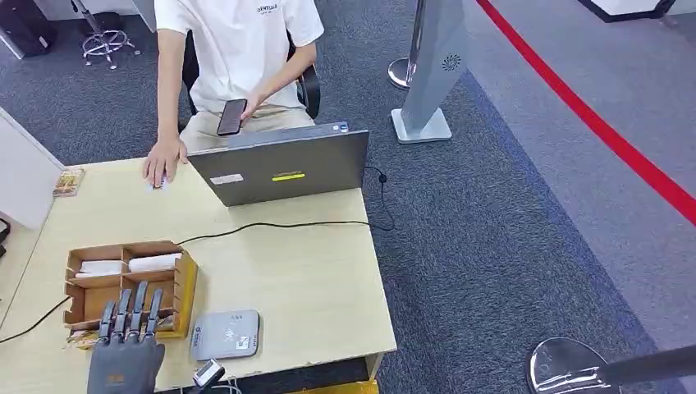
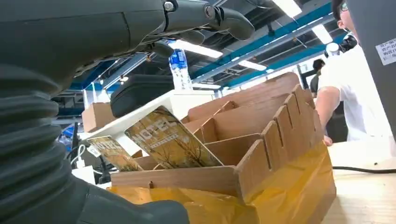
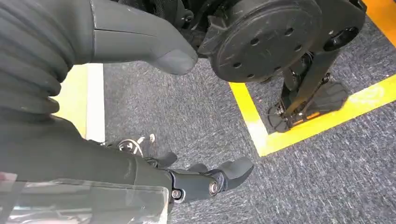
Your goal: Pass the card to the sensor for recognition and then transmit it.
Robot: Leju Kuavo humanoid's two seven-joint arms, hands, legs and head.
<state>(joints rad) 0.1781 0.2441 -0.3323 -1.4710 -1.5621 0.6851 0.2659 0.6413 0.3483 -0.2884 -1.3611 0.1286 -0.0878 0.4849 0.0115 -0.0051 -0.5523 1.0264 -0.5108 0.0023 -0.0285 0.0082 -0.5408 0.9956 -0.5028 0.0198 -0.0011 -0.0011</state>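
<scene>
A wooden card box stands on the near left of the table, on a yellow base. In the left wrist view, a brown printed "HOTEL" card leans in its front compartment, with a second one beside it. My left hand hovers over the box's front edge with fingers stretched out and apart, holding nothing; the same hand shows above the cards. The grey flat sensor lies just right of the box. My right hand hangs beside my body over the carpet, fingers apart and holding nothing.
An open grey laptop stands at the table's far side, its black cable crossing the top. A seated person behind it rests a hand on the table and holds a phone. White cards fill the box's rear compartments.
</scene>
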